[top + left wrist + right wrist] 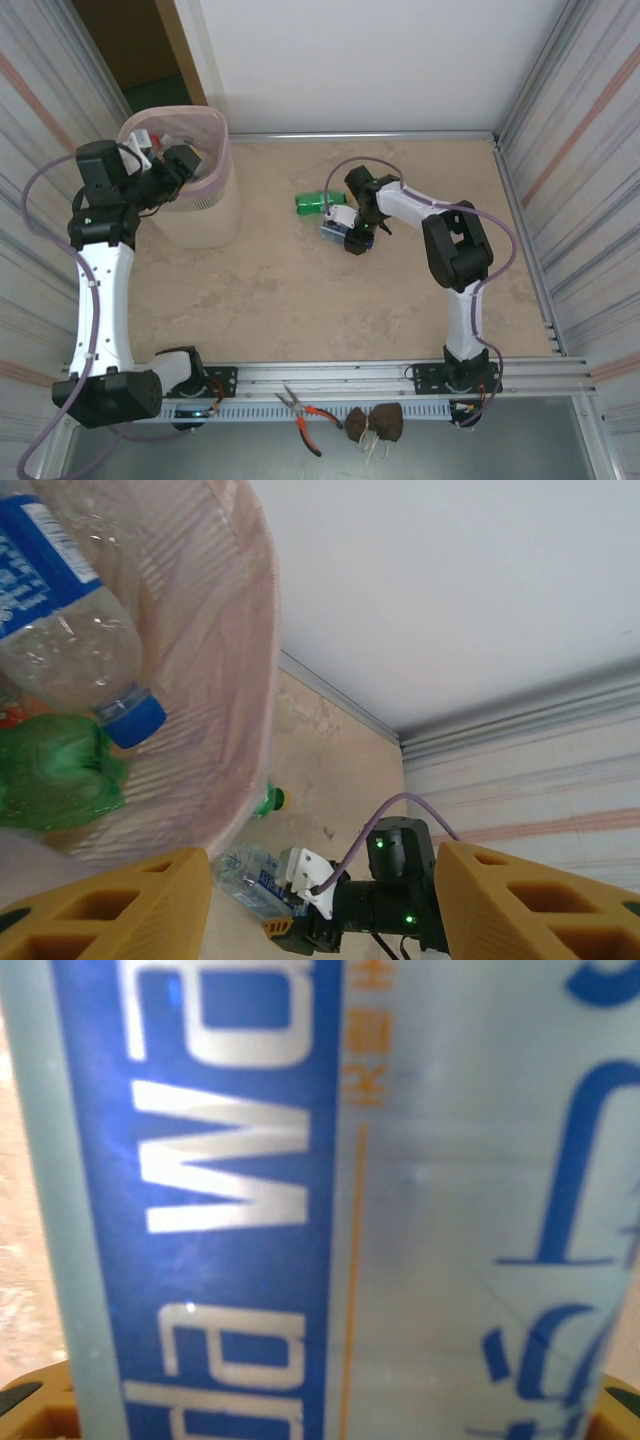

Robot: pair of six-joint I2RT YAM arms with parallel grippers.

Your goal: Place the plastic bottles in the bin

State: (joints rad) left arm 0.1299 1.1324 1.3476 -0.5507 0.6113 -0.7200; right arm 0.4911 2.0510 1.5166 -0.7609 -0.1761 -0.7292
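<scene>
At the far left of the counter (300, 300) stands the bin (210, 215), pale pink and translucent, with ribbed walls and a banded rim. The left tool (180, 162) hangs over its mouth. In the left wrist view the tool's two yellow fingers (120, 910) stand wide apart with nothing between them.

Inside the bin, that view shows a clear bottle (70, 610) with a blue label in white lettering and a blue cap, lying at a slant with its cap pointing down. Under it is a crushed green bottle (55, 780), crumpled and shiny. A scrap of orange shows at the left edge, too little of it to say what it is.

Further right, near the middle of the counter, a green bottle (318, 203) lies on its side, well apart from the bin. Its yellow cap (272, 799) peeks past the bin wall in the left wrist view.

Just beside it on the right is the right tool (352, 238), closed around a blue-labelled bottle (334, 230). Up close this bottle (320, 1200) is clear plastic wrapped in a pale label with a deep blue band, bold white letters and a thin orange line. Its sides reach the tool's yellow fingertips (30, 1412) in both lower corners. I cannot tell whether it touches the counter.

On the near rail lie red-handled pliers (305, 415).
</scene>
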